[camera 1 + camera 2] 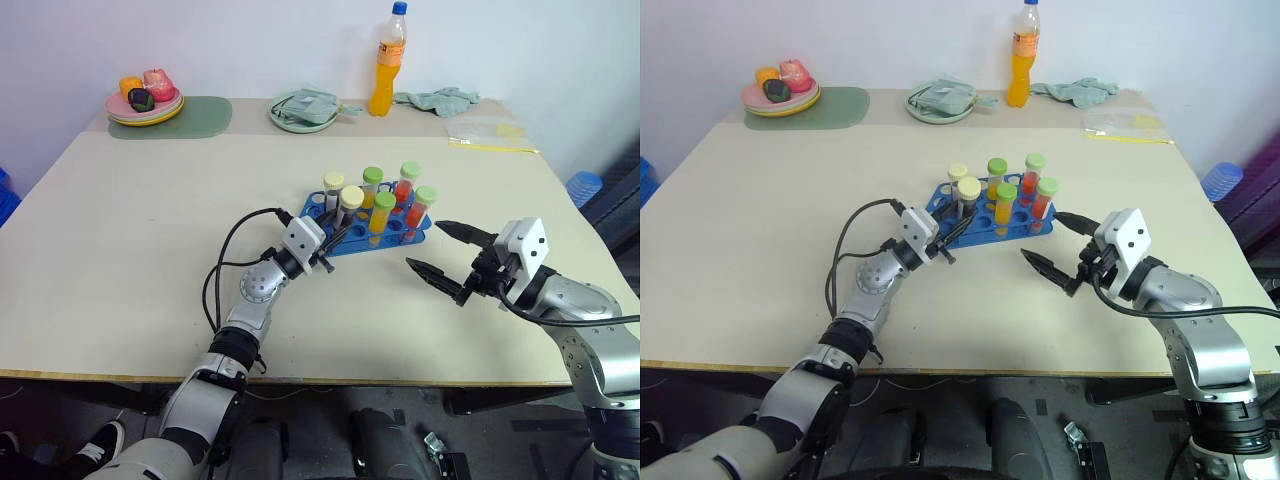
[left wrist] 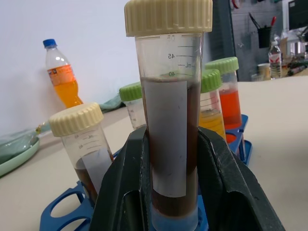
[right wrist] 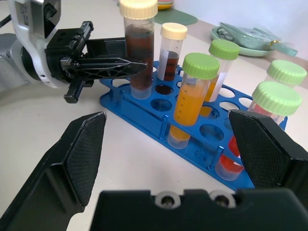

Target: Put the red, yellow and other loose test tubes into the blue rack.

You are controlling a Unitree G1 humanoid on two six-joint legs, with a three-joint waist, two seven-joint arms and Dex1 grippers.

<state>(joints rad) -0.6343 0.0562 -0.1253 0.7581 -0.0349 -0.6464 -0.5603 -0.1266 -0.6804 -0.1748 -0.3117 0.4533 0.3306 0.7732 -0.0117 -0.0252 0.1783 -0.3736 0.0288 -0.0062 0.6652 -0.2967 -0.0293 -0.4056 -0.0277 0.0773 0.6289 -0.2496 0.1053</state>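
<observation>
Last tube going into the rack

The brown tube (image 3: 139, 45), cream-capped, stands upright with its foot at the hole next to a corner one of the blue rack (image 1: 352, 240), clamped in the left tool (image 3: 113, 65); five others are seated mid-tabletop (image 1: 130, 260); none seems loose; right tool (image 1: 440, 252) gapes wide, empty, just beside.

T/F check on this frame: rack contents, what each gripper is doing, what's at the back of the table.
1. The left gripper is shut on the dark cream-capped tube. True.
2. That tube lies flat on the table. False: it stands upright at the hole next to a corner one of the blue rack.
3. The right gripper holds a tube. False: its fingers are open and empty.
4. The orange bottle stands in the rack. False: it stands at the table's far edge.
5. Green-capped tubes stand in the rack. True.
</observation>
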